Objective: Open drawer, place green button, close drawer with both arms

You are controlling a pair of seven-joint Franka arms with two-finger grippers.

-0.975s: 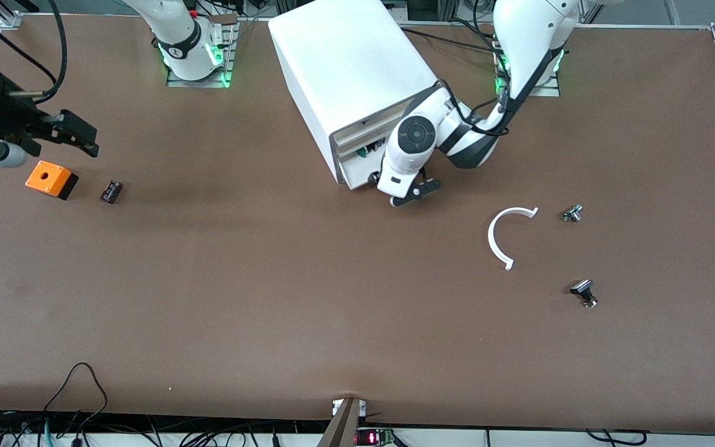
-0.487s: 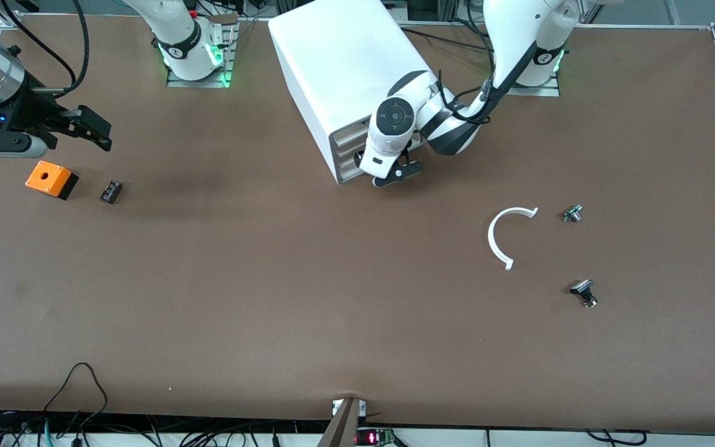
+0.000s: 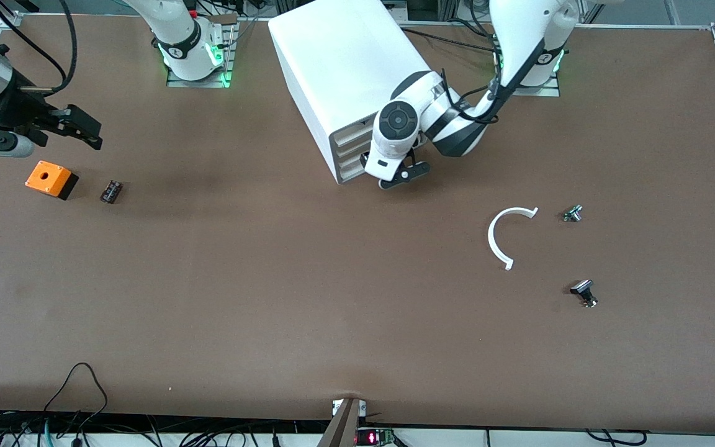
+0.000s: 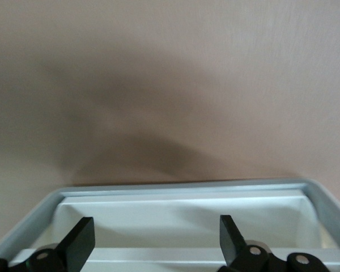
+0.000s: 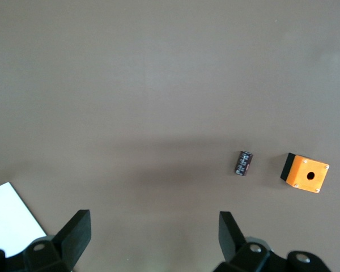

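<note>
The white cabinet [image 3: 345, 68] stands between the two arm bases. Its lowest drawer [image 3: 348, 175] sits flush with the upper drawers, closed. The green button is hidden from every view. My left gripper [image 3: 404, 176] is open and empty, just in front of the drawer fronts, low over the table. In the left wrist view its fingers [image 4: 157, 235] straddle a white recessed front with a grey rim [image 4: 181, 218]. My right gripper [image 3: 94, 133] is open and empty over the table at the right arm's end, above the orange box; the right wrist view [image 5: 156, 232] shows only bare table between its fingers.
An orange box with a hole [image 3: 51, 179] and a small black part [image 3: 111, 191] lie at the right arm's end; both show in the right wrist view, the box [image 5: 306, 173] and the part [image 5: 244, 162]. A white curved piece [image 3: 505, 236] and two silver-and-black buttons [image 3: 573, 213] [image 3: 584, 292] lie toward the left arm's end.
The lowest drawer stood open with the green button inside; my left gripper pushed it shut, then drew back a little. My right gripper shifted slightly over the orange box.
</note>
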